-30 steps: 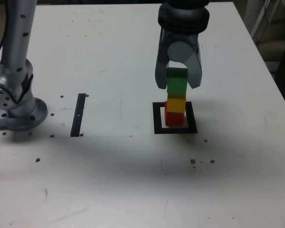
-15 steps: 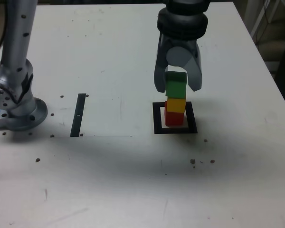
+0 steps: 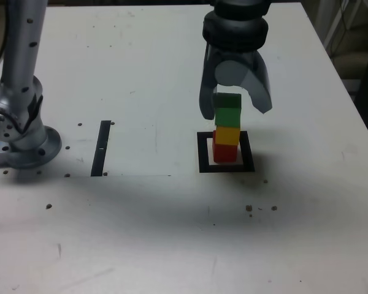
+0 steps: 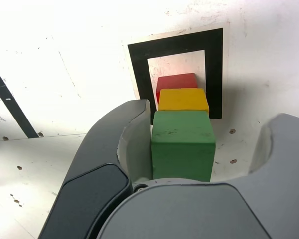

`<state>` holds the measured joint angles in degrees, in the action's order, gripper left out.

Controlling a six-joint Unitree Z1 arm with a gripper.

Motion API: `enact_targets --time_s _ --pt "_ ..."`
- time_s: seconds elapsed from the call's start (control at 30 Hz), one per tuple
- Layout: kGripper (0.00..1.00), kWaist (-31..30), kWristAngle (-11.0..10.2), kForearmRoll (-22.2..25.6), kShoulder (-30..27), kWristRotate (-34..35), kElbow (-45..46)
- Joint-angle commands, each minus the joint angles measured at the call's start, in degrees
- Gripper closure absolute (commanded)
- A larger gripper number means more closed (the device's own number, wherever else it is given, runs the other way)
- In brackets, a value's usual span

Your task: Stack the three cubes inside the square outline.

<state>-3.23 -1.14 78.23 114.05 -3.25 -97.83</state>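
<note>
Inside the black square outline [image 3: 202, 153] [image 4: 139, 59] stands a stack of three cubes: the red cube [image 3: 225, 152] [image 4: 175, 80] at the base, the yellow cube [image 3: 227, 135] [image 4: 183, 98] on it, the green cube [image 3: 227, 109] [image 4: 182, 142] on top. My gripper [image 3: 235, 110] [image 4: 202, 144] straddles the green cube with its jaws spread. One finger lies against or very near the cube's side, while the other stands clearly apart from it on the exterior view's right.
A thin black strip [image 3: 101, 147] [image 4: 7, 99] lies on the white table [image 3: 141, 214] at the exterior view's left of the outline. The arm's metal base [image 3: 21, 138] stands at the far left. Small dark specks dot the tabletop.
The gripper's jaws have spread apart and let go of the green cube, which now rests on the yellow one. The finger on the exterior view's right swung outward.
</note>
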Motion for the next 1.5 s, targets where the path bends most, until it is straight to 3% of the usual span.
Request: enact_targets --time_s 0.0,0.33,0.73,1.13,1.47 --pt "0.00 -0.1 -0.1 -0.1 -1.1 0.1 0.4" --pt "0.00 -0.1 -1.6 0.0 -6.1 0.9 3.4" --pt "0.00 0.0 -4.7 -0.3 -16.1 2.1 12.3" --pt "0.00 0.1 -4.7 -2.6 -23.5 2.8 28.1" --pt "0.00 0.1 -3.8 -9.5 -29.0 5.3 43.2"
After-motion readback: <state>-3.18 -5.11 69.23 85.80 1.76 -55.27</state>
